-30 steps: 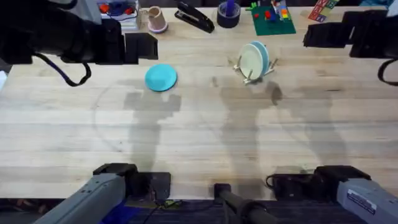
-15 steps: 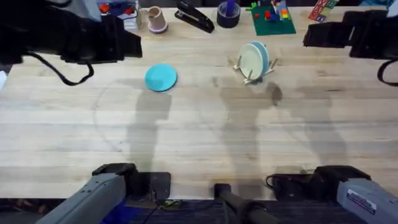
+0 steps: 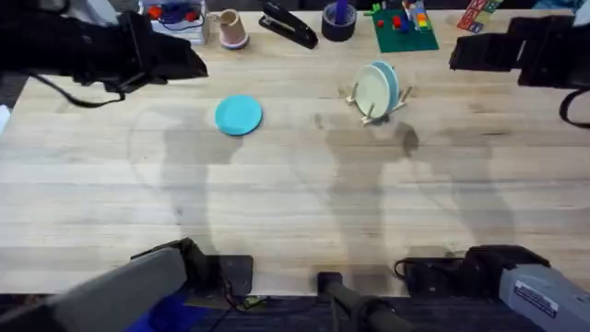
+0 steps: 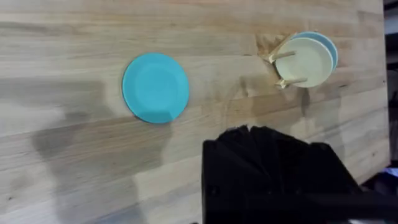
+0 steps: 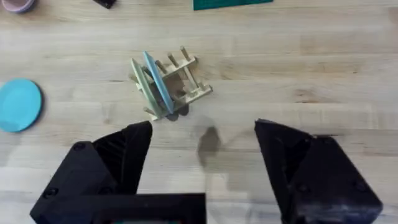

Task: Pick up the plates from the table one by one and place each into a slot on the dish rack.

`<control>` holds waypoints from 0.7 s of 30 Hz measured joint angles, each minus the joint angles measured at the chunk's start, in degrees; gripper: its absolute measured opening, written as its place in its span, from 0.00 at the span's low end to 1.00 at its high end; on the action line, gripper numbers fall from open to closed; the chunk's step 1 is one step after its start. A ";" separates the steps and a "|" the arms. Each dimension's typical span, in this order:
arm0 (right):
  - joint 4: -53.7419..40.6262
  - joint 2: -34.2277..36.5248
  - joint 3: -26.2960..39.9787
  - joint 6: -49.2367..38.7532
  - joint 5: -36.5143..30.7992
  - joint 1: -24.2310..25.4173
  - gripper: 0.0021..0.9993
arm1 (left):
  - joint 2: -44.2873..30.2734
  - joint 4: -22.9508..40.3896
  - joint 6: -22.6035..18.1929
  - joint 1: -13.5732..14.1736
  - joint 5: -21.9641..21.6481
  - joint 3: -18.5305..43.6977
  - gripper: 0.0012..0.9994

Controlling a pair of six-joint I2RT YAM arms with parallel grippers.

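Note:
One light blue plate [image 3: 239, 115] [image 4: 155, 87] [image 5: 18, 104] lies flat on the table [image 3: 295, 203], left of centre. The dish rack [image 3: 376, 92] [image 5: 177, 87] stands at the back right of centre. It holds a cream plate [image 3: 372, 89] [image 4: 305, 59] [image 5: 140, 87] and a blue plate [image 4: 328, 46] [image 5: 155, 78] upright in its slots. My left gripper [image 3: 194, 60] [image 4: 267, 134] hovers high, back and left of the flat plate, with its fingers together and nothing in them. My right gripper [image 3: 458, 55] [image 5: 202, 127] hangs open and empty to the right of the rack.
Along the table's back edge stand a pink cup [image 3: 231, 28], a black stapler [image 3: 288, 25], a dark cup with a purple thing in it and a green baseplate with bricks [image 3: 406, 28]. Bare wood stretches across the middle and front of the table.
My left gripper has turned and closed its fingers. The plates, the rack and the right arm have stayed put.

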State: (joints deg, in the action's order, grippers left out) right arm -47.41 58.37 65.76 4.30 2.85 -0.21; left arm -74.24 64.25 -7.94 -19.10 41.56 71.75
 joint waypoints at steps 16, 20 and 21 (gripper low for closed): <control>-1.17 -0.01 0.00 0.01 0.00 0.00 0.99 | -12.85 -4.34 -15.65 -3.41 5.58 -1.94 0.04; -1.17 0.00 0.00 0.01 0.00 0.00 0.99 | -15.60 -7.91 -17.21 -4.11 6.86 -4.70 0.04; -1.17 0.00 0.00 0.01 0.00 0.00 0.99 | -16.56 -8.09 -17.64 -4.28 6.91 -5.33 0.04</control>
State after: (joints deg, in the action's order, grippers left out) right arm -48.58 58.37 65.76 4.32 2.85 -0.21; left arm -90.80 56.16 -25.58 -23.38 48.47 66.41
